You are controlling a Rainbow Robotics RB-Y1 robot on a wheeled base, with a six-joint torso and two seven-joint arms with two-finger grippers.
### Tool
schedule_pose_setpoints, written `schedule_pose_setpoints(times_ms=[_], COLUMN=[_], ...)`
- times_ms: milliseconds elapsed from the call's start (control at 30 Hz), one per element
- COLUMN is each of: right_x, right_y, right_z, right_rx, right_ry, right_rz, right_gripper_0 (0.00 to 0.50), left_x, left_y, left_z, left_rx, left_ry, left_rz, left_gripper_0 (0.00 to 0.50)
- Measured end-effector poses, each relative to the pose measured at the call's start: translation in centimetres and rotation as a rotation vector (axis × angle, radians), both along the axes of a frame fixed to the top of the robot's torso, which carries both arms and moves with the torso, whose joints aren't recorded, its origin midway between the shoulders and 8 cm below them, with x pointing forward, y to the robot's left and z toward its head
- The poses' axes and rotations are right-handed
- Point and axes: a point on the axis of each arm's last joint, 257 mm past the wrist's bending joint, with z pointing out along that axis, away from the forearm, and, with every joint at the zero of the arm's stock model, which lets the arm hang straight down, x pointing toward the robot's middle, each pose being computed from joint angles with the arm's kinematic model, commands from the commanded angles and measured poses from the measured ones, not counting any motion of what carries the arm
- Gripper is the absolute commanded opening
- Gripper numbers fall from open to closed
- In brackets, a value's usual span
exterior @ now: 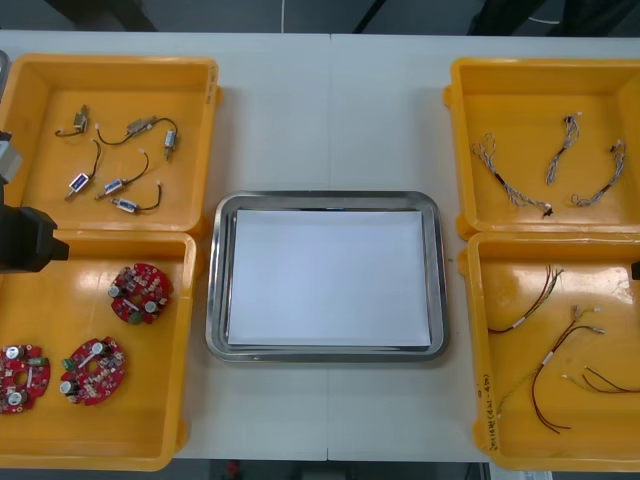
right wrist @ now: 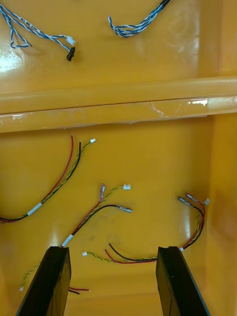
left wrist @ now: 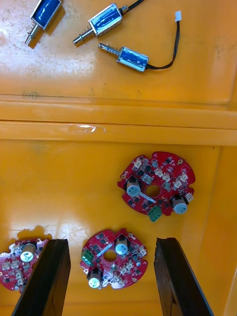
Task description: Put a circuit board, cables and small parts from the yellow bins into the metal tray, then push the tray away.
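Left arm is nearest the boards; the tray is empty.
Left gripper (left wrist: 111,243), spread wide, hangs above the middle of three circuit boards (left wrist: 114,256), at 8 o'clock from the metal tray (exterior: 325,197); about six small metal parts (exterior: 113,186) lie at 10. Right gripper (right wrist: 113,249), equally wide, hangs over three red and yellow cables (right wrist: 34,209) at 4; three blue and white cables (right wrist: 133,29) at 2.

A light, off-white table (exterior: 280,130) spans nearly the whole front view, evenly lit, with a thin seam (exterior: 330,110) running down its middle from top to bottom. Along the top of the frame a strip of dark grey floor (exterior: 420,15) lies beyond the far edge, crossed by darker slanting shapes too dim to tell
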Motion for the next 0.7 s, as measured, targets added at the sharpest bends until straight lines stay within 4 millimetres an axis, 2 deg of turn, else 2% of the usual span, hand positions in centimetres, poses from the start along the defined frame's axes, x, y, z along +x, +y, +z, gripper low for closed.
schedule_pose_setpoints(times_ms=[700], right_x=[0.0], right_y=[0.0], right_z=[0.0], right_rx=[0.0], right_ry=[0.0], right_rz=[0.0], right_gripper_0=[0.5], left_x=[0.0], left_y=[0.0], left_z=[0.0], left_rx=[0.0], left_ry=[0.0], left_rz=[0.0], left_gripper_0=[0.5])
